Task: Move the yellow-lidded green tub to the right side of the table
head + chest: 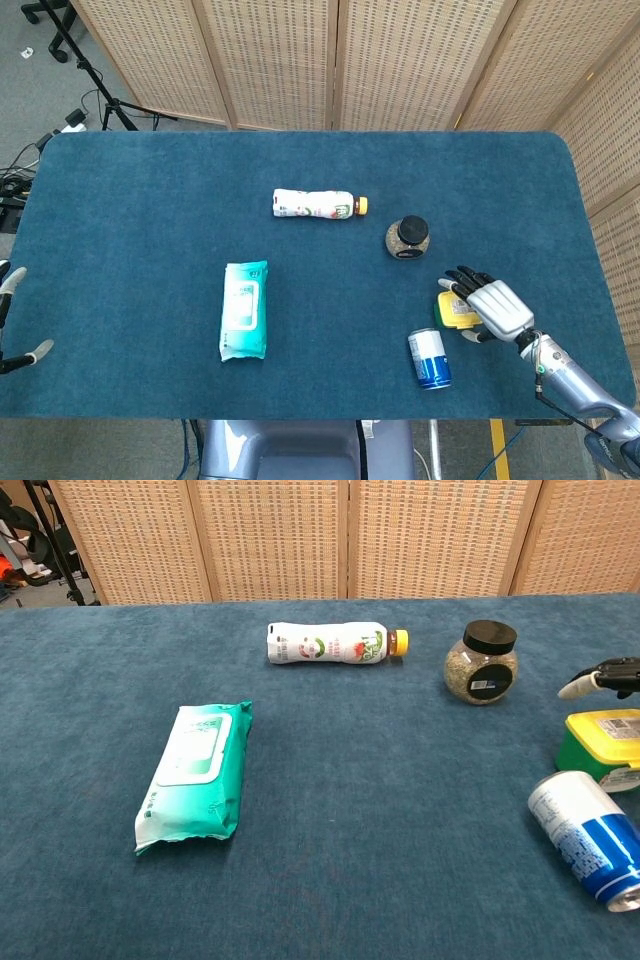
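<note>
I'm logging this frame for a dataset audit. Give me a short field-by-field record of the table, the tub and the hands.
target: yellow-lidded green tub, upright, near table's right end
right robot hand: over the tub's right side, fingers spread; grip not confirmed
left robot hand: at the table's left edge, off the objects
nearest neighbour: blue-and-white can on its side, in front of the tub
others: black-lidded jar, lying bottle, wipes pack
surface: blue table

Bottle [315, 204], jar [408, 238], wipes pack [244, 310], seemingly undented can [430, 358] on table [140, 230]
</note>
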### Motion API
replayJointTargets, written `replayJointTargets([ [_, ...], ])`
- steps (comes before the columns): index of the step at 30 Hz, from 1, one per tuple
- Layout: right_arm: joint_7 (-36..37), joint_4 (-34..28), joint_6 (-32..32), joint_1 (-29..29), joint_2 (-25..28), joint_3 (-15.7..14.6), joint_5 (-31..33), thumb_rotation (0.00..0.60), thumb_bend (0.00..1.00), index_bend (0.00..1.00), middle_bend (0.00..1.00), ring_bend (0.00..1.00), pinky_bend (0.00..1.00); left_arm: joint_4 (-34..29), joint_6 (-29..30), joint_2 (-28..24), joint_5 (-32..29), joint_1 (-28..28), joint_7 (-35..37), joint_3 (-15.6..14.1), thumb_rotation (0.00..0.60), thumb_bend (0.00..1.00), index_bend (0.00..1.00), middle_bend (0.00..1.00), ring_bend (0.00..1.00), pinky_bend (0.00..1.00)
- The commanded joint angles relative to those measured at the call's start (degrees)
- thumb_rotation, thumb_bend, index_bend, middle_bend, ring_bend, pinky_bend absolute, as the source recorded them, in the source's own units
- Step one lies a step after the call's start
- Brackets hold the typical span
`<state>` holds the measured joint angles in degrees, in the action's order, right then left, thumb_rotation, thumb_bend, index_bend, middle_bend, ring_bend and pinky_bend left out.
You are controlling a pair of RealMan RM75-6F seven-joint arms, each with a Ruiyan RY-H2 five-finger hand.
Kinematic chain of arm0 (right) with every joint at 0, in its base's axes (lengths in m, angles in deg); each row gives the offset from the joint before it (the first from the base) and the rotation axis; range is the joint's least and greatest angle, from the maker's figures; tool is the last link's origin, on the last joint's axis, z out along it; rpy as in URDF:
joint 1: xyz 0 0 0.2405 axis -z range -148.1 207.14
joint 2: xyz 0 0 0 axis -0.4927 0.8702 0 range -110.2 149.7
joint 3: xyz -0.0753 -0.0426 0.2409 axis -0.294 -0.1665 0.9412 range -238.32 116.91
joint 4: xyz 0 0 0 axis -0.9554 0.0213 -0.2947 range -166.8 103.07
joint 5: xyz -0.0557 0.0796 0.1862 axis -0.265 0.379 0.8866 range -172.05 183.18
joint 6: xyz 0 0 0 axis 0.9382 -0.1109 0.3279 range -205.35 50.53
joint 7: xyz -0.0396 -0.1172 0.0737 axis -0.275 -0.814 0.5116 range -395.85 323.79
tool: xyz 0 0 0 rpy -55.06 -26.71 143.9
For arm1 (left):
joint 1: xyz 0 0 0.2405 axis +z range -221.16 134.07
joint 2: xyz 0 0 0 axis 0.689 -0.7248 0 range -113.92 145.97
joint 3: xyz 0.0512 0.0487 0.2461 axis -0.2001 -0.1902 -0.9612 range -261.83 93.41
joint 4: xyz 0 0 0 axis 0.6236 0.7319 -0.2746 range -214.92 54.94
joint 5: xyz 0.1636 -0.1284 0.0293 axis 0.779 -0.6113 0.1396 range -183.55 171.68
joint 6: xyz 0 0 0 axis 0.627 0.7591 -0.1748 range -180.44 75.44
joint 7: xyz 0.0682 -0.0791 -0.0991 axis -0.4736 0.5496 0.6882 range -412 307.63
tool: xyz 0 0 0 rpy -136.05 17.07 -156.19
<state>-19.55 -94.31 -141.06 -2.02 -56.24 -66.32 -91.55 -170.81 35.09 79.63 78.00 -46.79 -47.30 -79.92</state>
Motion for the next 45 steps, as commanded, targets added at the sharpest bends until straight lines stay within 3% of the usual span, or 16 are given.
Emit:
replayJointTargets([
  [1, -0.6, -0.3, 1.4, -0.6, -0.5, 0.3, 0.9, 0.6, 0.49, 0.21, 0.27, 0.24, 0.28, 0.0, 0.0, 0.0, 0.0, 0.0, 0.0, 0.0, 0.6, 0.08, 0.0, 0.0, 0.0, 0.0],
  [7, -0.7, 0.2, 1.3, -0.4, -1.3, 0.7, 1.5, 0.6, 0.7, 0.45, 0.46, 0.4, 0.33, 0.1, 0.0, -0.1, -0.1, 0.0, 0.2, 0.1, 0.6, 0.08, 0.0, 0.0, 0.0, 0.0],
  [11, 1.6, -2.0, -0.1, -0.2, 0.2, 1.0, 1.5, 0.6, 0.77, 0.46, 0.48, 0.41, 0.33, 0.1, 0.0, -0.1, -0.1, 0.0, 0.3, 0.1, 0.6, 0.08, 0.0, 0.0, 0.0, 0.0],
  [17, 6.1, -12.0, 2.0, -1.8, 8.4, 1.6, 2.9, 0.6, 0.82, 0.46, 0.51, 0.43, 0.33, 0.1, 0.0, -0.1, 0.1, 0.0, 0.4, 0.0, 0.6, 0.08, 0.0, 0.0, 0.0, 0.0],
  [20, 9.7, -19.1, 10.6, -5.1, 15.4, 1.9, 6.3, 0.6, 0.83, 0.47, 0.51, 0.43, 0.33, 0.1, -0.1, 0.0, 0.3, -0.1, 0.2, -0.1, 0.6, 0.08, 0.0, 0.0, 0.0, 0.0],
  [24, 10.8, -22.9, 21.6, -9.4, 19.6, 1.9, 10.0, 0.6, 0.83, 0.48, 0.51, 0.43, 0.33, 0.0, -0.1, -0.1, 0.4, 0.0, 0.2, -0.2, 0.6, 0.08, 0.0, 0.0, 0.0, 0.0],
  [27, 11.5, -23.9, 30.4, -12.6, 21.1, 1.6, 12.6, 0.6, 0.85, 0.48, 0.51, 0.43, 0.33, -0.1, 0.0, -0.1, 0.3, 0.0, 0.2, -0.1, 0.6, 0.08, 0.0, 0.0, 0.0, 0.0],
  [31, 10.9, -22.7, 35.3, -14.2, 20.1, 1.7, 14.6, 0.6, 0.85, 0.49, 0.5, 0.43, 0.33, -0.1, -0.1, -0.1, 0.2, -0.1, 0.1, -0.1, 0.6, 0.08, 0.0, 0.0, 0.0, 0.0],
  [33, 10.3, -22.0, 35.9, -14.2, 19.4, 1.8, 15.3, 0.6, 0.85, 0.49, 0.44, 0.37, 0.33, -0.1, -0.2, 0.0, 0.1, -0.1, 0.0, -0.1, 0.6, 0.08, 0.0, 0.0, 0.0, 0.0],
  [34, 9.9, -21.6, 36.1, -14.1, 19.0, 1.9, 15.7, 0.6, 0.84, 0.47, 0.39, 0.32, 0.32, 0.0, -0.3, 0.0, 0.1, -0.1, -0.1, -0.1, 0.6, 0.08, 0.0, 0.0, 0.0, 0.0],
  [35, 9.5, -21.2, 36.3, -14.0, 18.6, 2.0, 16.4, 0.6, 0.8, 0.4, 0.28, 0.21, 0.29, 0.0, -0.3, 0.0, 0.1, -0.1, -0.1, -0.1, 0.6, 0.08, 0.0, 0.0, 0.0, 0.0],
  [37, 9.0, -20.9, 36.8, -13.9, 18.3, 2.0, 17.1, 0.6, 0.61, 0.17, 0.06, 0.03, 0.16, 0.0, -0.3, 0.0, 0.0, -0.1, 0.0, 0.0, 0.6, 0.08, 0.0, 0.0, 0.0, 0.0],
  [38, 8.6, -20.7, 36.9, -13.9, 18.2, 2.1, 17.3, 0.6, 0.54, 0.1, 0.02, 0.0, 0.12, 0.0, -0.4, 0.0, 0.0, -0.1, 0.0, 0.0, 0.6, 0.08, 0.0, 0.0, 0.0, 0.0],
  [40, 7.0, -19.6, 36.0, -13.5, 17.5, 2.4, 18.2, 0.6, 0.33, 0.0, 0.0, 0.0, 0.08, 0.0, -0.4, 0.0, -0.1, -0.2, 0.1, 0.0, 0.6, 0.08, 0.0, 0.0, 0.0, 0.0],
  [42, 5.2, -18.4, 33.9, -12.7, 16.5, 3.0, 19.0, 0.6, 0.21, 0.0, 0.0, 0.0, 0.07, 0.0, -0.4, 0.0, -0.1, -0.2, 0.1, 0.0, 0.6, 0.08, 0.0, 0.0, 0.0, 0.0],
  [45, 1.7, -17.0, 30.0, -11.2, 15.0, 3.8, 20.5, 0.6, 0.15, 0.0, 0.0, 0.0, 0.07, -0.1, -0.3, 0.0, 0.0, -0.1, 0.0, 0.0, 0.6, 0.08, 0.0, 0.0, 0.0, 0.0],
])
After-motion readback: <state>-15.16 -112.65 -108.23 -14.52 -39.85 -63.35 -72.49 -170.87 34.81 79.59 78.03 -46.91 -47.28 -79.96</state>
